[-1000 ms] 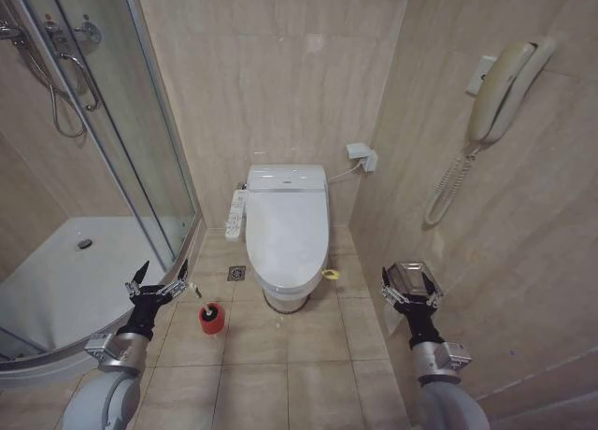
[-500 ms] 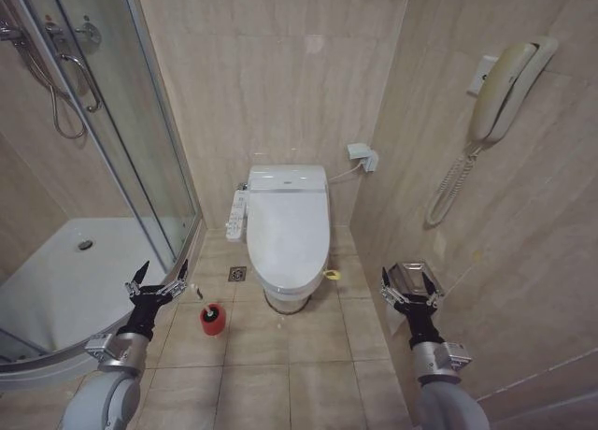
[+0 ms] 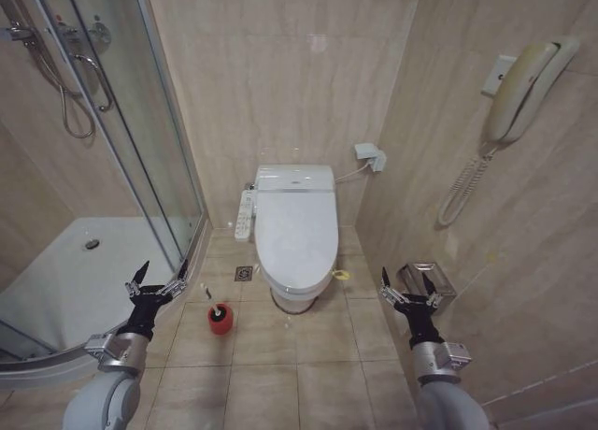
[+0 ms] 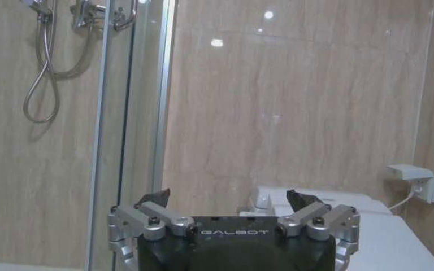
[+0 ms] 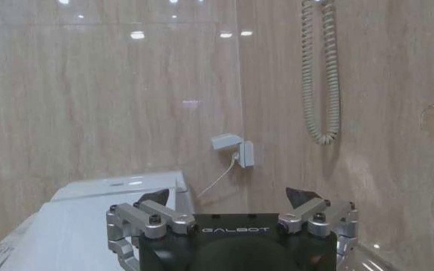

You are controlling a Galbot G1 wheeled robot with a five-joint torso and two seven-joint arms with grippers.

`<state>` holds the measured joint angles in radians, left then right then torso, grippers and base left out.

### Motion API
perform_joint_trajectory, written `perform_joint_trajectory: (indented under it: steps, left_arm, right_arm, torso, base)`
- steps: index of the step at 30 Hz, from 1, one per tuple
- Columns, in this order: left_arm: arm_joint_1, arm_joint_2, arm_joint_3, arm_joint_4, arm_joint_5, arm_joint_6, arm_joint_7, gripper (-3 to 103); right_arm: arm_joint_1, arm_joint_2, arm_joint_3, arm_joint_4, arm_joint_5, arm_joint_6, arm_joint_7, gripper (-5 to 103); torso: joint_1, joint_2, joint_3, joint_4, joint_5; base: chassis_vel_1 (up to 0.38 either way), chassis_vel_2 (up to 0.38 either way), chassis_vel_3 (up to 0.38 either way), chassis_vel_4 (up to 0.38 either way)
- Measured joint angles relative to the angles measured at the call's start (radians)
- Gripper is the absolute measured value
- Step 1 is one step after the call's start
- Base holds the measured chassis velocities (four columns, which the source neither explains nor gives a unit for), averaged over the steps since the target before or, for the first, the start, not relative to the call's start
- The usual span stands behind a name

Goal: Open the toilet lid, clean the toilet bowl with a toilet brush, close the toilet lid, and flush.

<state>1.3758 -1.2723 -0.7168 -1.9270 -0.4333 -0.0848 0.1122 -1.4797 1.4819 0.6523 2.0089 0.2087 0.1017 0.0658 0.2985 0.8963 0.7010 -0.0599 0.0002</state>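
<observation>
Toilet lid (image 3: 296, 230) shut, between, beyond both open jaws

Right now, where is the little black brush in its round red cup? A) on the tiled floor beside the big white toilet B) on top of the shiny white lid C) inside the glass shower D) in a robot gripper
A: the little black brush in its round red cup stands on the tiled floor, left of the big white toilet, with both grippers open and holding nothing.

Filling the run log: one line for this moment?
lid: toilet lid shut | brush: toilet brush in holder on floor, untouched | left tool: open, empty, raised | right tool: open, empty, raised
</observation>
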Motion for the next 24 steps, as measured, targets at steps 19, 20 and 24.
perform_joint_trajectory:
  steps: [19,20,24]
  left_arm:
    - [0.0,0.0,0.0,0.0,0.0,0.0,0.0,100]
    - [0.0,0.0,0.0,0.0,0.0,0.0,0.0,100]
    - [0.0,0.0,0.0,0.0,0.0,0.0,0.0,100]
  right_arm:
    - [0.0,0.0,0.0,0.0,0.0,0.0,0.0,100]
    - [0.0,0.0,0.0,0.0,0.0,0.0,0.0,100]
    - [0.0,0.0,0.0,0.0,0.0,0.0,0.0,100]
  torso:
    - [0.0,0.0,0.0,0.0003,-0.0002]
    - [0.0,0.0,0.0,0.0004,-0.0005]
    - [0.0,0.0,0.0,0.0,-0.0003]
  base:
    - [0.02,0.013,-0.018,-0.015]
    - [0.0,0.0,0.0,0.0]
    - [0.0,0.0,0.0,0.0]
